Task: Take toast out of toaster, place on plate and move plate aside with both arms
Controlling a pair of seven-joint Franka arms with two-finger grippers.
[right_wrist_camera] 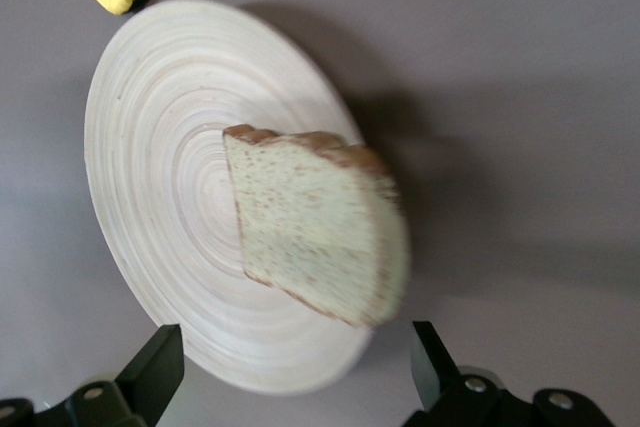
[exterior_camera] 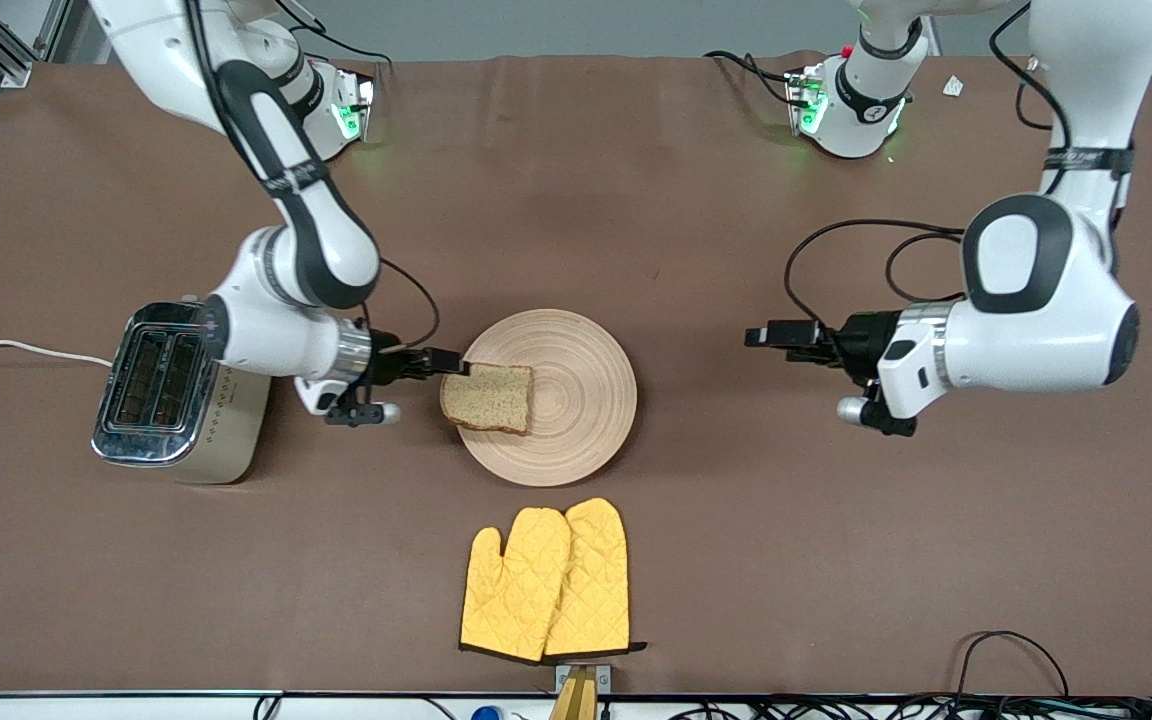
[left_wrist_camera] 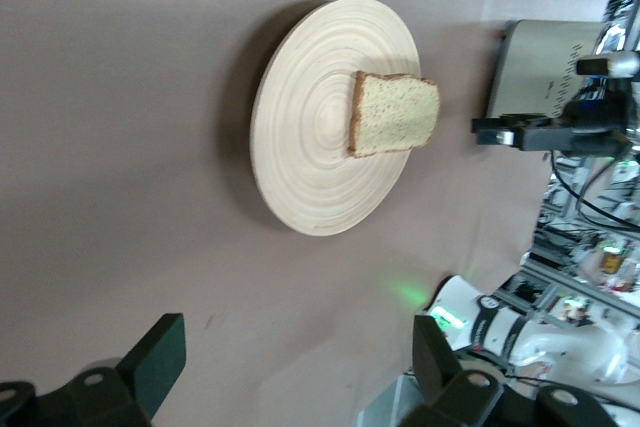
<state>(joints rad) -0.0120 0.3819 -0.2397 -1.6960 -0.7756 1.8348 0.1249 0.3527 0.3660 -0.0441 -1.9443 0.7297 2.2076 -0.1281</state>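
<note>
The toast point(exterior_camera: 488, 397) lies on the round wooden plate point(exterior_camera: 576, 400), at the rim toward the right arm's end of the table. My right gripper point(exterior_camera: 451, 362) is well above the toast's edge and the plate's rim. In the right wrist view it point(right_wrist_camera: 290, 367) is open, with the toast point(right_wrist_camera: 315, 237) and the plate point(right_wrist_camera: 160, 177) some way past its fingertips and nothing between them. My left gripper point(exterior_camera: 761, 337) waits over bare table toward the left arm's end, apart from the plate. In the left wrist view it point(left_wrist_camera: 300, 367) is open and empty, and the plate point(left_wrist_camera: 310, 127) and toast point(left_wrist_camera: 393, 113) show farther off.
A silver toaster point(exterior_camera: 171, 390) stands at the right arm's end, next to the right wrist. Two yellow quilted oven mitts point(exterior_camera: 546, 580) lie nearer to the front camera than the plate. A white cord point(exterior_camera: 16, 348) runs from the toaster to the table's edge.
</note>
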